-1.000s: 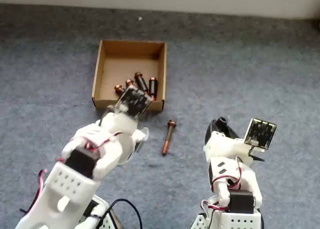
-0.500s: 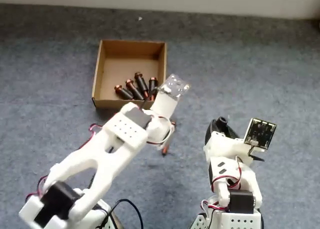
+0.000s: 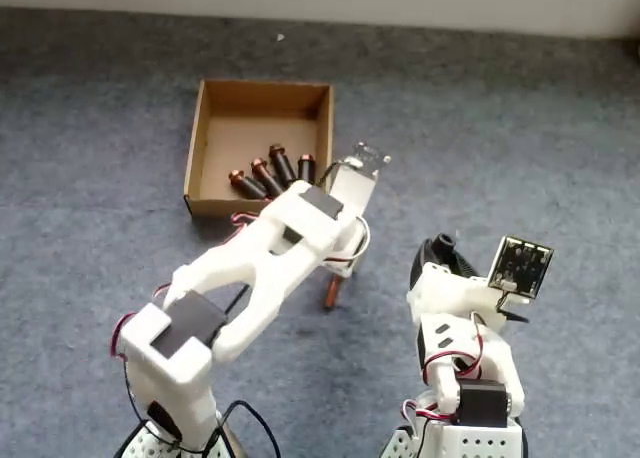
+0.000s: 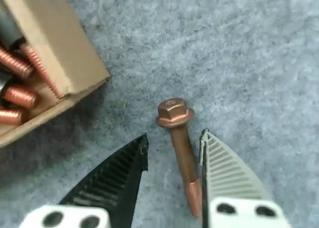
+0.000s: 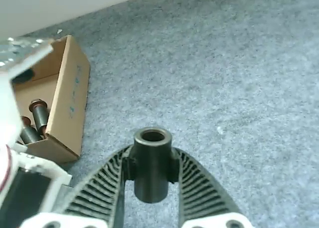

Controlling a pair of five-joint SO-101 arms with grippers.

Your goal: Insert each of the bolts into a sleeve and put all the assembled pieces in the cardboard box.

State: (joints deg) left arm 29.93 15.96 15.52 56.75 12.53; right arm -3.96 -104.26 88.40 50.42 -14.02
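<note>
The left end effector (image 4: 174, 137) is hanging released over the table (image 3: 500, 128), with its two fingers straddling the loose bolt (image 4: 182, 151). The bolt is lying flat just near and right of the cardboard box (image 3: 265, 84). The right end effector (image 5: 150, 158) is sitting at the near right, clenching an upright black sleeve (image 5: 151, 175). Four assembled pieces (image 3: 272, 173) are lying side by side against the near wall of the box.

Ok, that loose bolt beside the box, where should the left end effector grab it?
Probably the shank just below the flanged head, from straight above: the bolt lies flat between the open fingers of the left end effector, and that leaves its tip free for the sleeve.
</note>
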